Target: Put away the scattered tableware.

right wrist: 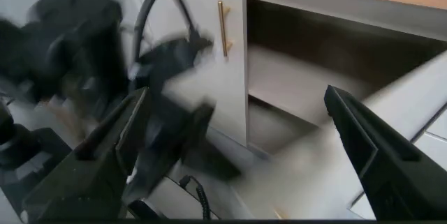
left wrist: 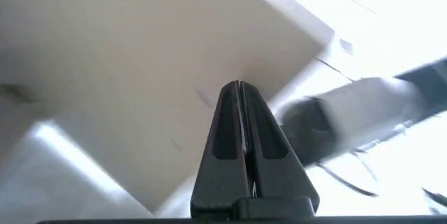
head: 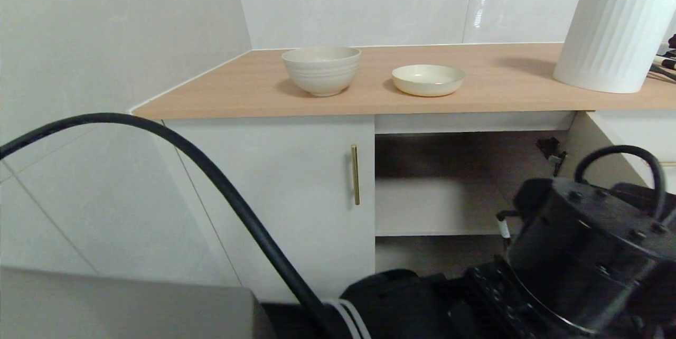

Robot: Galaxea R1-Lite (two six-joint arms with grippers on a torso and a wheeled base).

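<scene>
A deep cream bowl (head: 321,69) and a shallow cream dish (head: 428,79) stand side by side on the wooden countertop (head: 253,85), the bowl to the left. Below the dish the cabinet (head: 449,186) is open, with a bare shelf inside (right wrist: 293,84). My left gripper (left wrist: 239,95) is shut with nothing between its fingers, pointing nearly level. My right gripper (right wrist: 241,133) is open and empty, low in front of the open cabinet. The left arm's wrist shows at the lower right of the head view.
A tall white ribbed container (head: 615,30) stands at the counter's right end, with small utensils (head: 666,67) beyond it. The left cabinet door (head: 296,191) is closed and has a brass handle (head: 355,174). The right door (head: 586,138) swings open. Tiled walls bound the left side.
</scene>
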